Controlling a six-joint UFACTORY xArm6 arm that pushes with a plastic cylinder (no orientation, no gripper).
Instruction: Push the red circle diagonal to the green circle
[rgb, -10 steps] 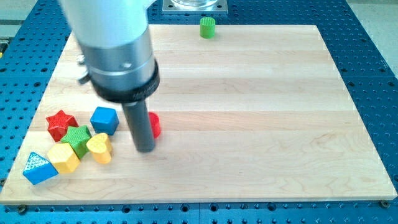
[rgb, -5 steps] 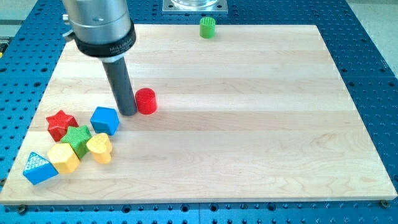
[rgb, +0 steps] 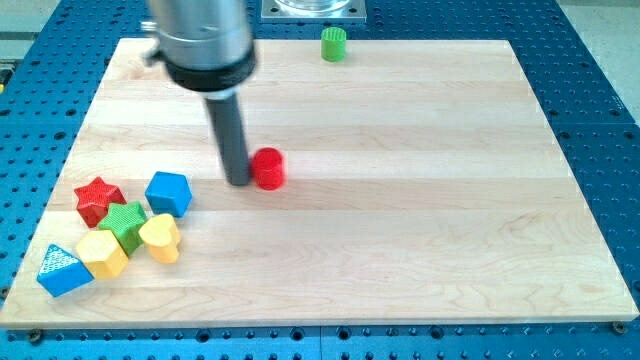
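Pale wooden board (rgb: 400, 250), fine horizontal grain, sat on a blue perforated metal bench (rgb: 600, 120) that framed it on all sides. Item one: my tip (rgb: 238, 183), the lower end of a straight dark matte rod under a broad grey cylindrical housing; the rig carried no gripper, so nothing opened, closed or was held, and the tip stood touching the left side of the red circle (rgb: 268, 168). Item two: that red circle, a short ribbed plastic cylinder, lay left of the board's centre. Item three: the green circle (rgb: 334, 44), a like cylinder, stood at the top edge, well apart, up and to the right of the red one. Item four: a cluster in the lower left, comprising a red star (rgb: 98, 199), a blue pentagon-like block (rgb: 168, 193), a green star-like block (rgb: 126, 224), a yellow heart (rgb: 160, 237), a yellow hexagon-like block (rgb: 103, 253) and a blue triangle (rgb: 63, 269), all of layered printed plastic. Hazards, as judged: the round block could roll off the rounded rod if the contact drifted off-centre, and slip sideways; an over-long push could strike the green circle, which sat near the edge and might go off the board.
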